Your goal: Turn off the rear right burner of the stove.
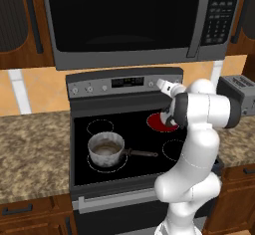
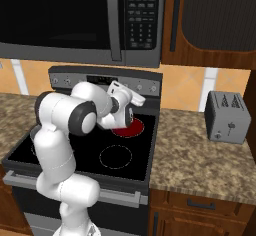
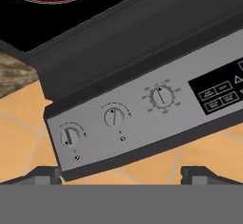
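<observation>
- Clearly the stove point(image 1: 124, 129) sits under the microwave point(image 1: 129, 20), and our arm reaches over its black glass toward the silver back panel point(image 3: 142, 114); we judge the step in hand to be the approach to a knob.
- At the back right of the glass, the rear right burner point(image 1: 158, 122) glows solid red, so it is on; in the right base view our forearm partly covers it.
- On the front left zone sits a saucepan point(image 1: 105, 149) with its handle pointing right; we should keep the elbow clear of it.
- Our gripper point(image 3: 121, 173) shows two finger tips set wide apart with nothing between them, short of the panel.
- Three knobs face the hand: an outer knob point(image 3: 71, 135), a middle knob point(image 3: 114, 117) and a larger dial point(image 3: 160, 97). We cannot read which governs the red burner, so we should centre on one before closing.
</observation>
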Motion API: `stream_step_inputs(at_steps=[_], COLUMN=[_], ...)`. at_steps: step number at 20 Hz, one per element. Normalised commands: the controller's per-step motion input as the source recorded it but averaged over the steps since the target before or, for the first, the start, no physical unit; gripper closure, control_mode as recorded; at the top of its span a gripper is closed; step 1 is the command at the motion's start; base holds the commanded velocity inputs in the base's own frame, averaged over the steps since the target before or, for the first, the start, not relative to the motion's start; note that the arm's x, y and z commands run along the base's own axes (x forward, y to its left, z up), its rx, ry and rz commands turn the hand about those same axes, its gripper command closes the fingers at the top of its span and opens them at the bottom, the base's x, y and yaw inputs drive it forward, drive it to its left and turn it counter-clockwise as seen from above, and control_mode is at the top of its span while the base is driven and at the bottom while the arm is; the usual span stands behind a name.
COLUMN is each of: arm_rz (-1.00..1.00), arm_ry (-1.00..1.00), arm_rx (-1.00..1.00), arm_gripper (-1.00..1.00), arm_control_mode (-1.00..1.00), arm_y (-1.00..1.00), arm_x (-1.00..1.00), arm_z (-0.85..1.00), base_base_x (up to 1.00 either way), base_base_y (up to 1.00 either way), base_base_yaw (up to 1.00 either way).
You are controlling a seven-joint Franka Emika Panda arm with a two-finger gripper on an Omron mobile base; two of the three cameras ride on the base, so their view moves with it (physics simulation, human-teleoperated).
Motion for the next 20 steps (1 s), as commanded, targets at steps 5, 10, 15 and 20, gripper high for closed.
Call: stream_step_inputs(at_steps=[5,10,15,20], arm_rz=[0.0,0.02,0.06,0.09], arm_ry=[-0.15,-0.13,-0.13,-0.15], arm_rx=[0.0,0.0,0.0,0.0], arm_gripper=[-1.0,-1.0,-1.0,-1.0], arm_control_mode=[-1.0,-1.0,-1.0,-1.0], arm_y=[-0.02,-0.03,-0.09,-0.18], arm_x=[0.15,0.08,0.0,0.0], arm_z=[-0.34,-0.45,-0.48,-0.46], base_base_x=[0.0,0.0,0.0,0.0], base_base_y=[0.0,0.0,0.0,0.0], base_base_yaw=[0.0,0.0,0.0,0.0])
